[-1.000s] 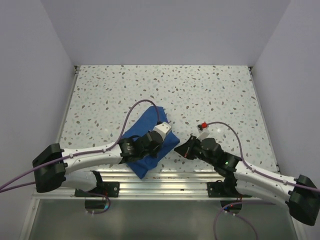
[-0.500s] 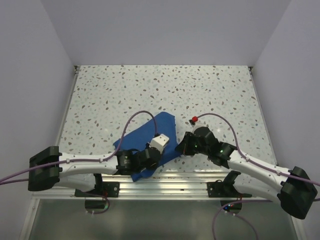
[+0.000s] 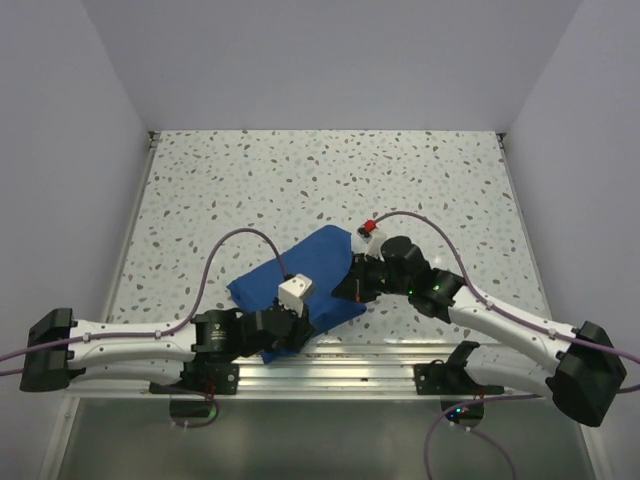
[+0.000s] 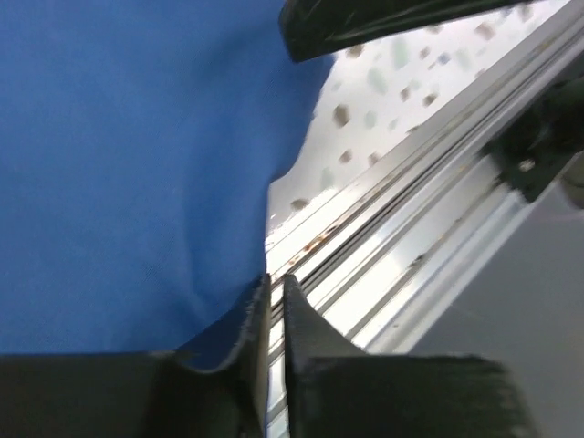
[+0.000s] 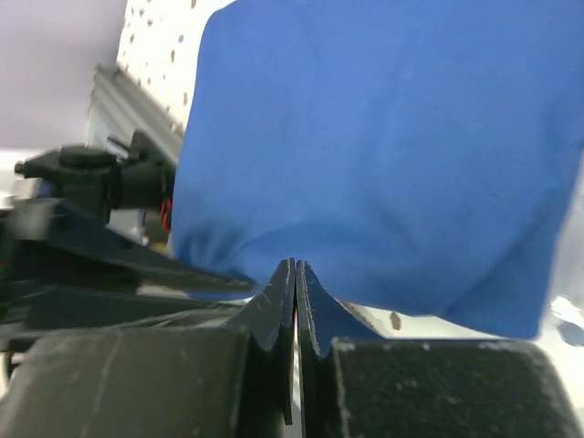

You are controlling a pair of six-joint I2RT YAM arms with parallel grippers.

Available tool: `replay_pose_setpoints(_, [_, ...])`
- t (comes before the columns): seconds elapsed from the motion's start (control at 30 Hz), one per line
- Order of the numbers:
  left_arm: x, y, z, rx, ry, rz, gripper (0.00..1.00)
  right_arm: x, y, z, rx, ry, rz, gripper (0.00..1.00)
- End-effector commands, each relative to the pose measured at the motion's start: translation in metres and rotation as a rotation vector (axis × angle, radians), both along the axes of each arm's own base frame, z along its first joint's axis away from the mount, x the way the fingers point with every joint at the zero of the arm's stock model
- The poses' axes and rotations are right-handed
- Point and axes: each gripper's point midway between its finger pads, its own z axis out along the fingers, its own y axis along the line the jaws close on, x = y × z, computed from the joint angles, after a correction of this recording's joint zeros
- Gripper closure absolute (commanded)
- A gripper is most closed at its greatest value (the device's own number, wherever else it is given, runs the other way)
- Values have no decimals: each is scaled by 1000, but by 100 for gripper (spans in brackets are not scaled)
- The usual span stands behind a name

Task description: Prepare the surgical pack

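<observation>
The blue cloth point(image 3: 312, 262) lies as a folded, rumpled bundle on the speckled worktop point(image 3: 400, 180). It sits close to the near edge, about midway between the left and right edges. One corner points toward the far edge, and the near corner reaches the metal rail point(image 3: 350, 368) that runs along the near edge.

The left arm point(image 3: 130, 335) stretches low along that rail, with the left gripper point(image 4: 276, 294) at the near left part of the cloth. Its jaws stand almost together, leaving a thin slit through which the bright rail shows. The cloth's edge lies against the outer side of one finger; whether any fold is pinched cannot be told.

The right arm point(image 3: 500, 320) reaches in from the near right corner, with the right gripper point(image 5: 294, 274) at the cloth's right edge. Its jaws are pressed fully together, the tips meeting just at the lower hem of the cloth in the wrist view. Whether they catch any fabric cannot be told.

A purple cable point(image 3: 235, 240) loops over the worktop to the left of the cloth.
</observation>
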Motion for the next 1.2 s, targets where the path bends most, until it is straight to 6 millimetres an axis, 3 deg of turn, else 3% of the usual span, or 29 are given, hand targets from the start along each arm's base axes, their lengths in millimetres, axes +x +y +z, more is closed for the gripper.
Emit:
replay_pose_setpoints(0.0, [-5, 14, -39, 47, 109, 101, 91, -10, 27, 14, 92, 13, 155, 99])
replay_pose_setpoints(0.07, [-4, 23, -49, 61, 135, 155, 100, -13, 34, 6, 111, 41, 190, 99])
replay_pose_setpoints(0.13, [-4, 29, -54, 46, 169, 208, 100, -15, 36, -18, 77, 94, 198, 100])
replay_pose_setpoints(0.2, [-5, 38, -62, 58, 184, 235, 100, -19, 35, -29, 78, 117, 213, 100])
replay_pose_setpoints(0.37, [-7, 65, -80, 128, 230, 324, 100, -29, 7, -71, -22, 143, 143, 100])
replay_pose_setpoints(0.57, [2, 75, -73, 162, 206, 386, 100, -35, -2, -114, -85, 240, 127, 100])
replay_pose_setpoints(0.77, [37, 77, -50, 128, 185, 409, 98, -11, 5, -96, -86, 167, 86, 100])
replay_pose_setpoints(0.93, [57, 74, -20, 184, 114, 396, 92, 14, 16, -52, -63, 86, 100, 100])
replay_pose_setpoints(0.97, [60, 75, -17, 198, 112, 401, 92, 20, 9, -50, -98, 86, 75, 100])
replay_pose_setpoints(1.0, [60, 74, -17, 219, 109, 384, 91, 30, 11, -31, -91, 27, 77, 100])
replay_pose_setpoints(1.07, [58, 65, -4, 167, 113, 351, 92, 43, 1, -26, -141, 1, 44, 100])
replay_pose_setpoints(1.13, [55, 55, 7, 92, 117, 310, 94, 58, -3, -13, -150, -27, 20, 96])
replay_pose_setpoints(1.17, [54, 54, 15, 54, 105, 305, 93, 66, -13, -15, -178, -25, -7, 79])
